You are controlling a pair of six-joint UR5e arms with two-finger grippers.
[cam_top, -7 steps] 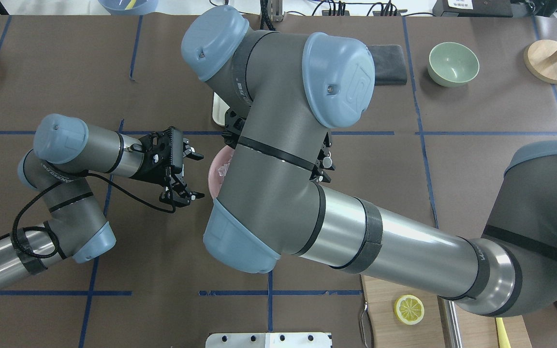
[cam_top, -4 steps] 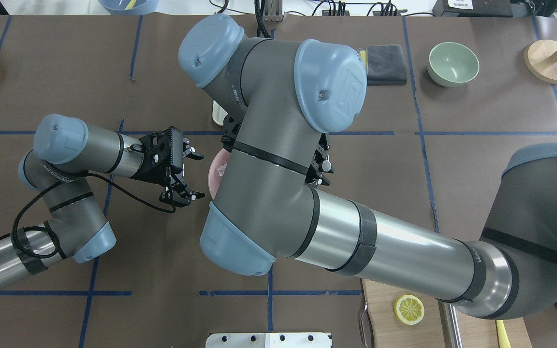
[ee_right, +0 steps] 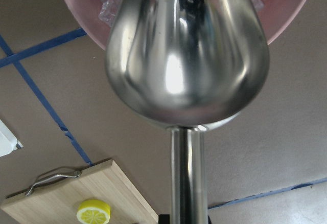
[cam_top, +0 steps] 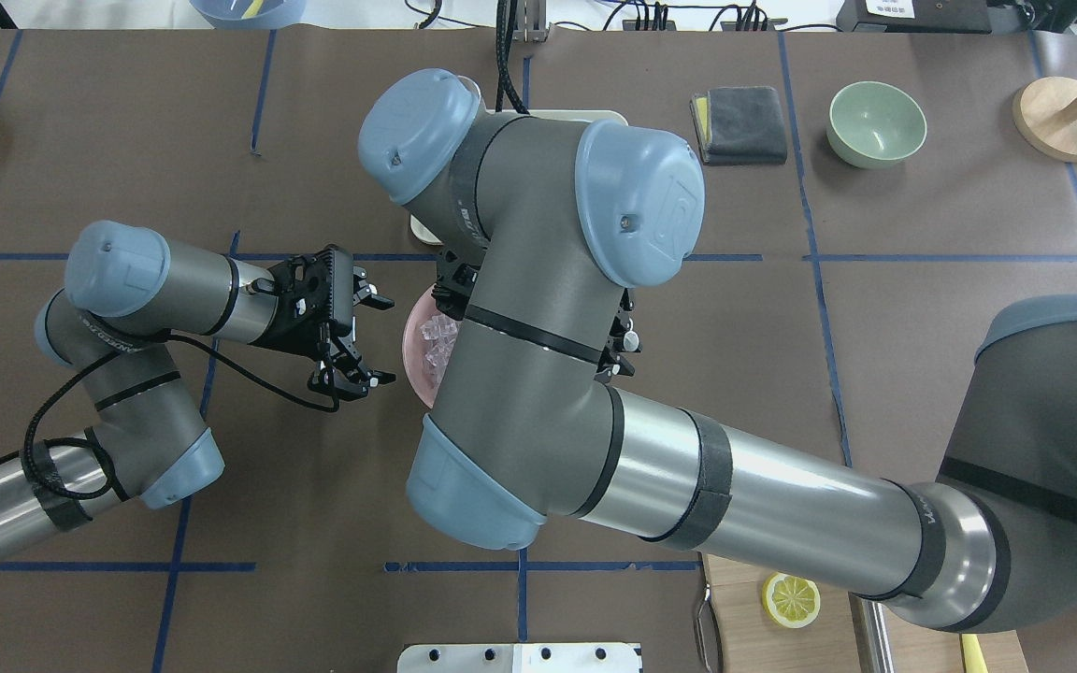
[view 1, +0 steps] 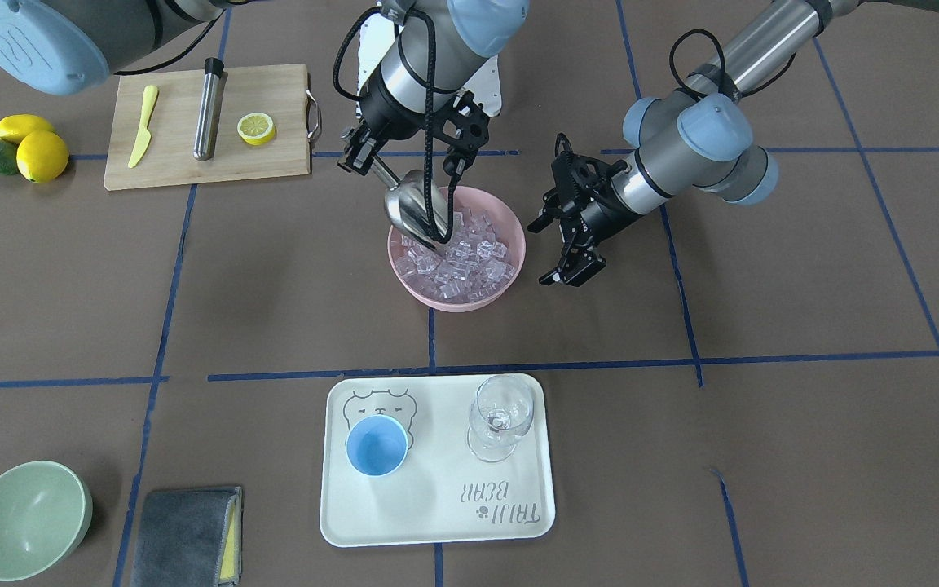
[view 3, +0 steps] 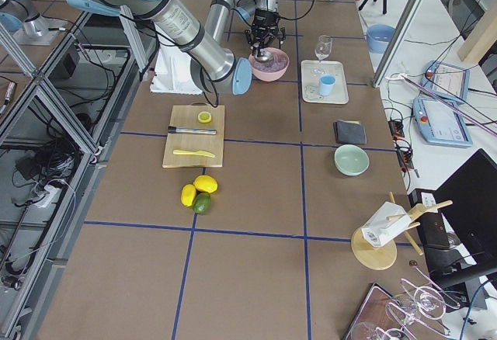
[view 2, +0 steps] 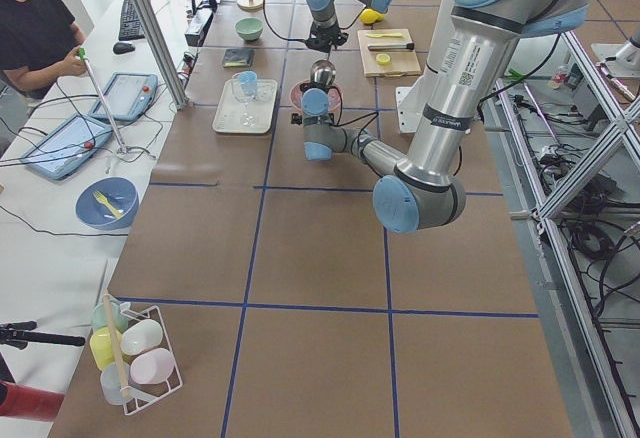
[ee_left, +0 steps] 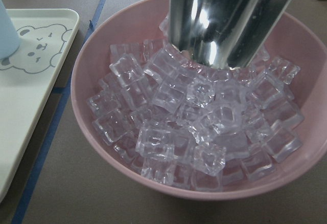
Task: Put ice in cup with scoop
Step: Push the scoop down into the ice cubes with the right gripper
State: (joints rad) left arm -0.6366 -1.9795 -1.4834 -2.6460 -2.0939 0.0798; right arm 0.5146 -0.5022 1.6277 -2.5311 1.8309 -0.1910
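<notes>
My right gripper (view 1: 365,156) is shut on the handle of the steel scoop (view 1: 412,208). The scoop points steeply down with its front edge in the ice (view 1: 461,257), which fills a pink bowl (view 1: 510,281). The left wrist view shows the scoop (ee_left: 230,19) pressed into the ice (ee_left: 199,127). The right wrist view shows the scoop's underside (ee_right: 186,55). My left gripper (view 1: 541,253) is open and empty beside the bowl, apart from it; it also shows in the overhead view (cam_top: 387,341). The light-blue cup (view 1: 376,445) stands upright on a cream tray (view 1: 437,514).
A clear stemmed glass (view 1: 502,416) stands on the tray beside the cup. A cutting board (view 1: 274,163) holds a knife, a steel cylinder and a lemon half. A green bowl (view 1: 25,518) and a grey cloth (view 1: 184,526) lie at the near left corner.
My right arm's wrist and elbow have shifted, uncovering the grey cloth and more of the ice in the overhead view. My left arm has not moved.
</notes>
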